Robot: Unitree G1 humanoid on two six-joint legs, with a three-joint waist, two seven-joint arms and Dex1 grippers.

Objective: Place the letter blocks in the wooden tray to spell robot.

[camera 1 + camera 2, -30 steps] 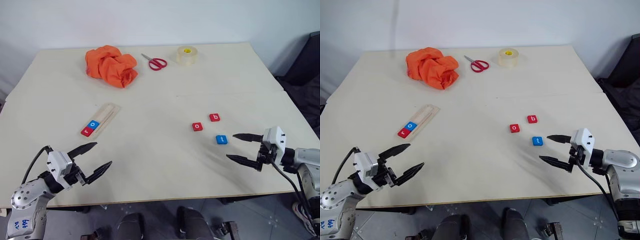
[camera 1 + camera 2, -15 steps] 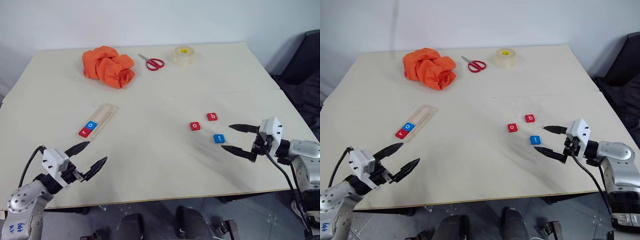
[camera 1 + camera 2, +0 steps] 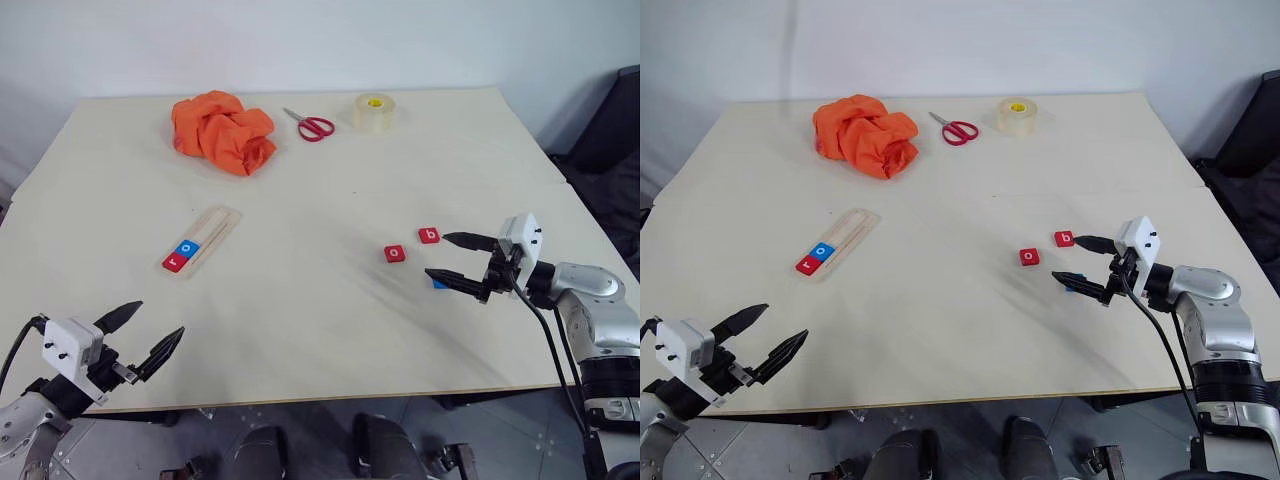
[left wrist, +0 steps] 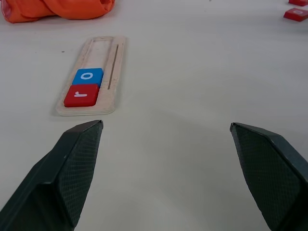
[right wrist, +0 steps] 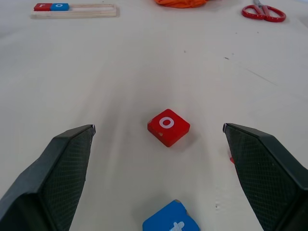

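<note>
the wooden tray [image 3: 203, 238] lies on the left part of the table [image 3: 300, 300], set at a slant, with a red r block [image 3: 174, 263] at its near end and a blue o block [image 3: 186, 248] touching it just behind; the other part of its groove is bare. three more blocks lie well apart from the tray on the right part of the table: a red o block [image 3: 394, 254], a red b block [image 3: 429, 236] just beyond it to the right, and a blue t block [image 5: 171, 223] nearest the robot. the right hand [image 3: 445, 257] is spread wide open and holds nothing, hovering over the blue t block, which lies between its two fingers in the right wrist view, with the red o block a little ahead. the left hand [image 3: 140, 335] is also wide open and empty, at the near left edge of the table, pointing toward the tray. at the far side lie an orange cloth [image 3: 222, 130], red scissors [image 3: 309, 125] and a clear tape roll [image 3: 373, 111]
</note>
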